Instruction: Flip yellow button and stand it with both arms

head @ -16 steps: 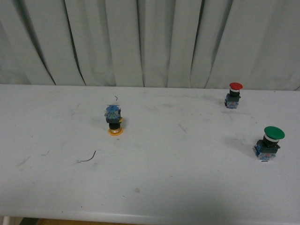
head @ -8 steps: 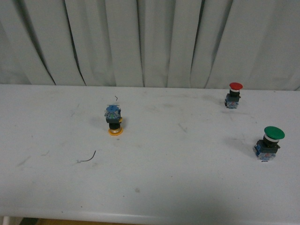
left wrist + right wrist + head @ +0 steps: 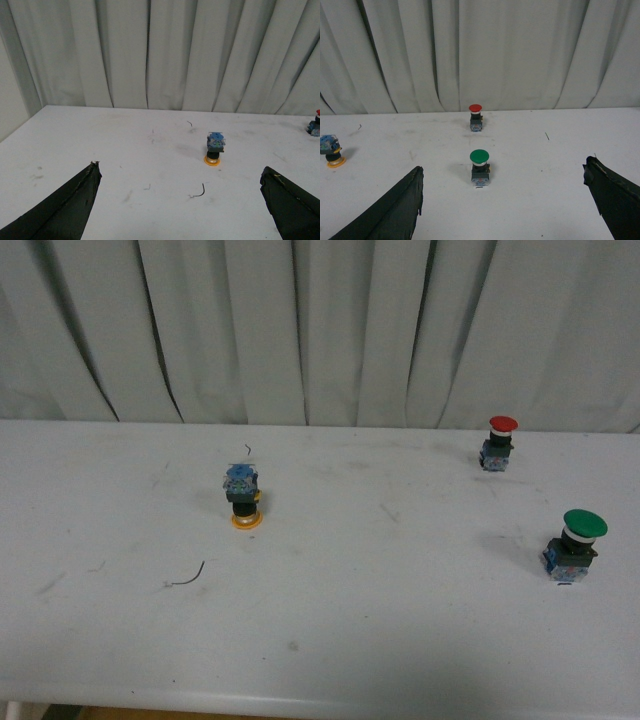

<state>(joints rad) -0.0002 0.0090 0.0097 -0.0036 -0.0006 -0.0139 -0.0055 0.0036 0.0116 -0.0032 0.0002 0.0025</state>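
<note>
The yellow button (image 3: 243, 498) stands upside down on the white table (image 3: 380, 620), yellow cap down and blue contact block on top, left of centre. It also shows in the left wrist view (image 3: 214, 150) and at the edge of the right wrist view (image 3: 331, 152). Neither arm shows in the front view. My left gripper (image 3: 182, 202) is open and empty, well short of the button, its black fingers (image 3: 65, 210) spread wide. My right gripper (image 3: 502, 205) is open and empty, with the green-capped button ahead between its fingers (image 3: 390, 212).
A red-capped button (image 3: 499, 443) stands upright at the back right, also in the right wrist view (image 3: 476, 118). A larger green-capped button (image 3: 575, 544) stands upright near the right edge, also in the right wrist view (image 3: 480, 168). A small dark bent wire (image 3: 188, 578) lies left of centre. Grey curtain behind.
</note>
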